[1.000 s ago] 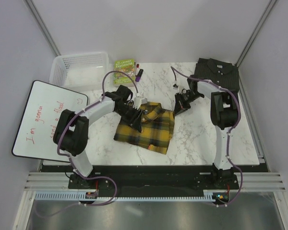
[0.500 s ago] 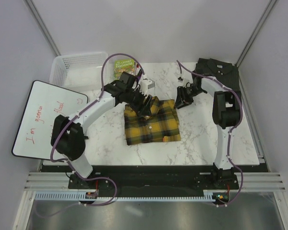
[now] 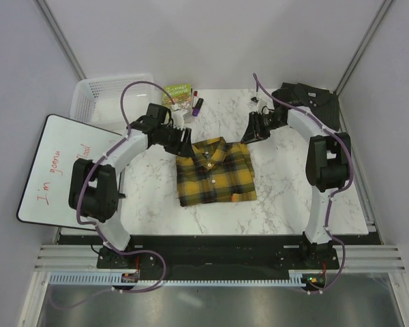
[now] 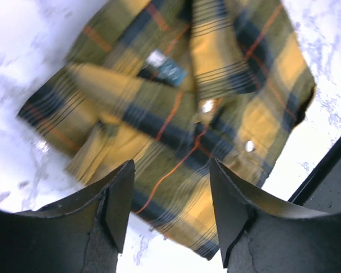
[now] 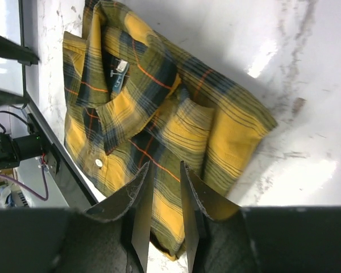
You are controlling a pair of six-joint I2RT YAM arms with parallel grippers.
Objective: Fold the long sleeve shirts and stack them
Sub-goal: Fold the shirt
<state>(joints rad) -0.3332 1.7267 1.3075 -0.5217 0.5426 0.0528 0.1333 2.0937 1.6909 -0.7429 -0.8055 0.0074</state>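
Beyond the folded yellow-and-black plaid cloth shirt (image 3: 215,172) your left gripper (image 3: 184,138) gapes empty, your right gripper (image 3: 249,133) narrow and empty; next, probably carry it onto the folded charcoal grey cloth shirt (image 3: 313,102).

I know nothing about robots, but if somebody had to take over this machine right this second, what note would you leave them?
The left hand is open and empty, just off the far left corner of the plaid shirt.
The right hand is slightly open and empty, off that shirt's far right corner.
The plaid shirt lies folded, collar up, in the middle of the table.
The grey shirt sits at the far right corner and looks folded.
Done: folding, it seems.
Left: stack one shirt on the other.
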